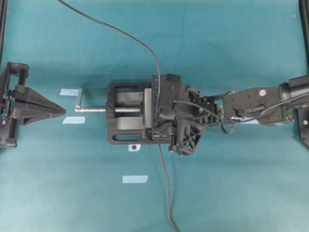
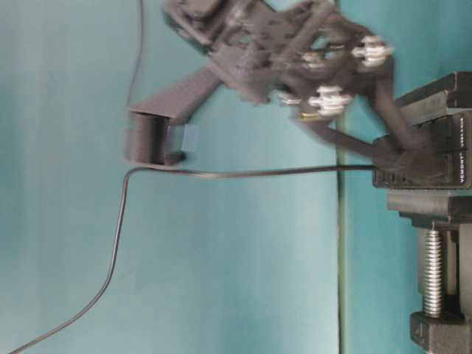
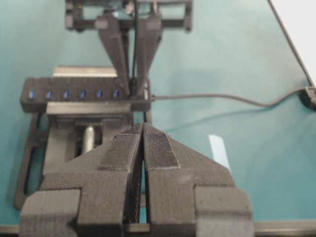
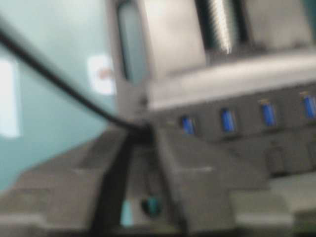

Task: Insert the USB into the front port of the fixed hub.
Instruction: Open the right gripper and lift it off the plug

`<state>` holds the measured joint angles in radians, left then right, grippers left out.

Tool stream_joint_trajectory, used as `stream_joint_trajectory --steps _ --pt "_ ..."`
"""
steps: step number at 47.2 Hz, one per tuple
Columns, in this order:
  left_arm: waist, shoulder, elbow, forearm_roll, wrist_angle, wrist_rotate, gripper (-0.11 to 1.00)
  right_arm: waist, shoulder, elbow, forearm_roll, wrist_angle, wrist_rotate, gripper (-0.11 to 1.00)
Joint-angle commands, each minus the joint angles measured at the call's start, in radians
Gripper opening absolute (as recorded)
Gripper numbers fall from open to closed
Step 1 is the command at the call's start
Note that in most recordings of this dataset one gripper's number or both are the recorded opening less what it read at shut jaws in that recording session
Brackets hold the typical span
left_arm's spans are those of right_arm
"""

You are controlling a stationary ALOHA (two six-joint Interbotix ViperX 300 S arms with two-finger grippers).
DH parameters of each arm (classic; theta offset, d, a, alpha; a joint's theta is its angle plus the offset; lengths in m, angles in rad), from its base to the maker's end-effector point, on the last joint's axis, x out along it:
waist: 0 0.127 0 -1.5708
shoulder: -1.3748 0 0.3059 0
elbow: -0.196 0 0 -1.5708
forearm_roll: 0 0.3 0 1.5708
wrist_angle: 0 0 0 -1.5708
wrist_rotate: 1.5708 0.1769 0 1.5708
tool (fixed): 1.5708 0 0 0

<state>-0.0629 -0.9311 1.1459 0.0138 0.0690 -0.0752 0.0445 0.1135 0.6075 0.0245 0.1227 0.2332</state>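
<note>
The fixed hub (image 1: 156, 89) is a narrow black bar with blue ports, clamped in the vise; it also shows in the left wrist view (image 3: 74, 94) and the right wrist view (image 4: 247, 131). The USB (image 3: 134, 90) sits at the hub's front end, blurred in the right wrist view (image 4: 143, 133). How deep it sits I cannot tell. Its thin cable (image 1: 165, 183) runs up over the hub to the back left. My right gripper (image 3: 134, 85) straddles the USB, open, with a dark gap beside it (image 4: 143, 145). My left gripper (image 1: 63, 110) is shut and empty at the far left.
The black vise (image 1: 125, 133) has a silver threaded rod (image 1: 123, 109) and a handle (image 1: 78, 99) pointing toward my left gripper. Pale tape strips (image 1: 135, 179) lie on the teal table. A second cable (image 1: 120, 30) runs from the hub to the front.
</note>
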Motion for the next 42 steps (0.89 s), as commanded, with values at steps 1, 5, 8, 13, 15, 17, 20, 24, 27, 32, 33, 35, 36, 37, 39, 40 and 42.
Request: stream_joint_trajectory --steps 1,5,8,13,15,17,20,24,27,32,33,35,36,37,39,40,42 --pt "0.0 0.006 -0.012 0.002 -0.012 -0.002 0.0 0.011 -0.015 -0.008 0.003 0.002 0.008 0.33" --pt "0.0 0.005 -0.011 0.002 -0.011 -0.002 0.0 0.009 -0.018 -0.014 0.002 0.002 0.008 0.48" --pt "0.0 0.005 -0.011 0.002 -0.011 -0.002 0.0 0.006 -0.02 -0.017 0.003 0.003 0.009 0.58" --pt "0.0 0.005 -0.011 0.002 -0.011 -0.005 0.0 0.002 -0.021 -0.026 0.002 0.006 0.009 0.71" --pt "0.0 0.003 -0.011 0.002 -0.011 -0.014 0.0 0.002 -0.023 -0.031 0.002 0.006 0.008 0.72" --pt "0.0 0.002 -0.011 0.002 -0.009 -0.018 0.0 0.0 -0.026 -0.032 -0.002 0.006 0.008 0.73" --pt "0.0 0.002 -0.011 0.002 -0.011 -0.025 0.0 -0.002 -0.032 -0.034 -0.009 0.008 0.008 0.73" --pt "0.0 0.002 -0.011 0.002 -0.009 -0.025 0.0 -0.009 -0.044 -0.034 -0.011 0.009 0.008 0.73" --pt "0.0 0.0 -0.009 0.002 -0.009 -0.025 0.0 -0.012 -0.057 -0.034 -0.012 0.009 0.006 0.73" --pt "0.0 0.0 -0.011 0.002 -0.009 -0.026 0.0 -0.014 -0.077 -0.028 -0.012 0.009 0.005 0.73" --pt "0.0 0.0 -0.011 0.002 -0.009 -0.026 0.0 -0.014 -0.081 -0.026 -0.012 0.011 0.005 0.73" --pt "0.0 0.0 -0.011 0.002 -0.009 -0.026 0.0 -0.014 -0.089 -0.02 -0.012 0.011 0.005 0.73" --pt "0.0 0.0 -0.011 0.002 -0.009 -0.026 0.0 -0.014 -0.092 -0.018 -0.012 0.011 0.005 0.73" --pt "0.0 0.0 -0.012 0.0 -0.009 -0.026 0.0 -0.014 -0.097 -0.014 -0.012 0.011 0.005 0.73" --pt "0.0 0.0 -0.014 0.002 -0.011 -0.026 0.0 -0.014 -0.107 -0.006 -0.012 0.011 0.005 0.73" --pt "0.0 0.0 -0.014 0.002 -0.015 -0.026 0.0 -0.014 -0.112 -0.003 -0.012 0.012 0.005 0.73" --pt "0.0 0.0 -0.015 0.002 -0.015 -0.026 0.0 -0.014 -0.121 0.006 -0.012 0.009 0.005 0.73"
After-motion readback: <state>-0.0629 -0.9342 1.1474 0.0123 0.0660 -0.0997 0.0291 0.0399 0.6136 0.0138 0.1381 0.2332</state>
